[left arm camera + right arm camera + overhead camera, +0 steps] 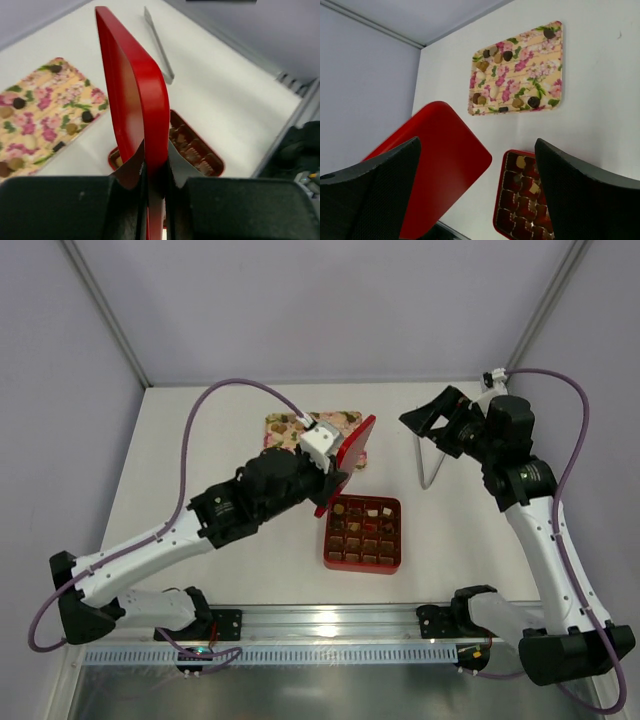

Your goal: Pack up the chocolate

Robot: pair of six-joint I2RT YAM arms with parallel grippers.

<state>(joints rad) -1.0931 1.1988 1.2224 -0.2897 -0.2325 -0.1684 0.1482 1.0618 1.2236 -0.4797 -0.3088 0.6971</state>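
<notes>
left jaws pinch red lid [135,100], upright beside box [362,566] | right jaws wide, empty

Small brown and tan chocolate pieces [534,102] sit in the red box [362,566] and on the floral tray [530,60].

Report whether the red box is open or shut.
Open. The left gripper holds the red lid on edge, and the red box lies uncovered, chocolates showing.
</notes>
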